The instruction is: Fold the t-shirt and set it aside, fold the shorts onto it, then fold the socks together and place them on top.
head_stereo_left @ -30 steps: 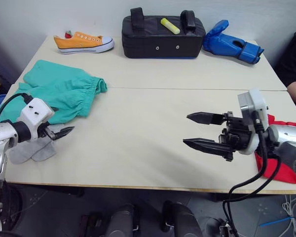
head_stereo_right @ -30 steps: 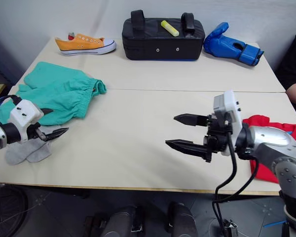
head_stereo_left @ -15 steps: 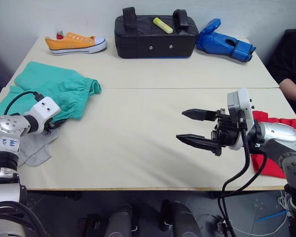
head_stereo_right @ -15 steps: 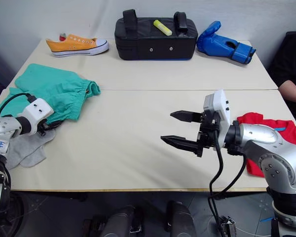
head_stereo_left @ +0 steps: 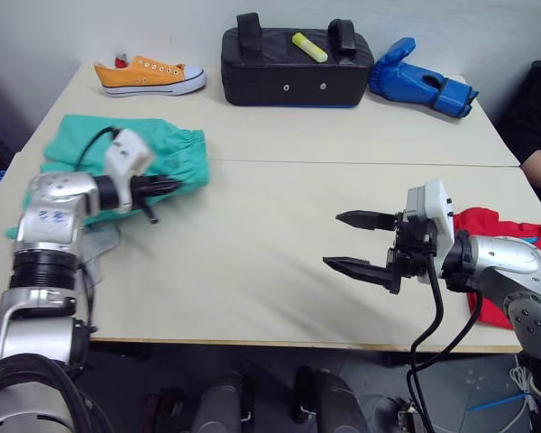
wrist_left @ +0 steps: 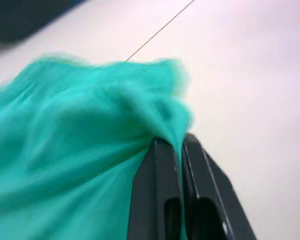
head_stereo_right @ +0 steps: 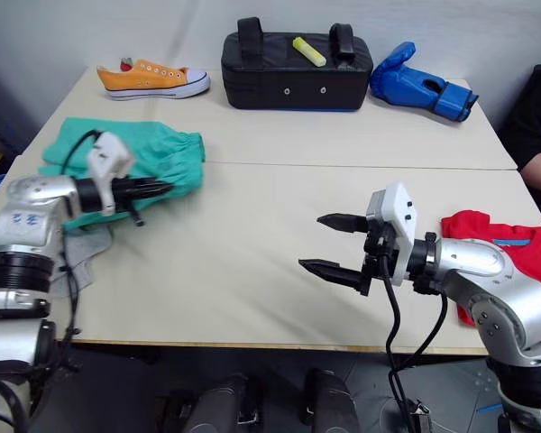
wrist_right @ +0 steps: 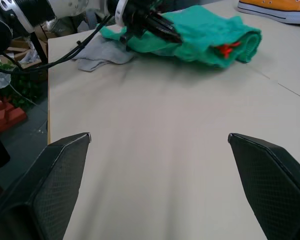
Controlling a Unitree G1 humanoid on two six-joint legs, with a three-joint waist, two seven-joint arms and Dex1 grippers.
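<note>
1. Left eye view: at the far left of the pale table (head_stereo_left: 270, 262), the grey socks (head_stereo_left: 95, 257) lie flat near the front edge, partly under the robot's left arm.
2. Just behind them, the teal shorts (head_stereo_left: 167, 149) are spread on the left part of the table, waistband edge toward the middle.
3. The left gripper (head_stereo_left: 162, 187) has its two black fingers pressed together on a pinch of the shorts' cloth; the left wrist view shows teal fabric caught between the closed fingers (wrist_left: 157, 170).
4. Along the far edge sit an orange sneaker (head_stereo_left: 149, 76), then a black padded bag (head_stereo_left: 296, 63) with a yellow marker (head_stereo_left: 310, 47) on top, then a blue boxing glove (head_stereo_left: 422, 83).
5. Right of centre, the right gripper (head_stereo_left: 350, 242) hovers above bare table, fingers spread wide apart and holding nothing.
6. At the far right, the red t-shirt (head_stereo_left: 500, 262) lies folded near the front corner, partly behind the right arm.
</note>
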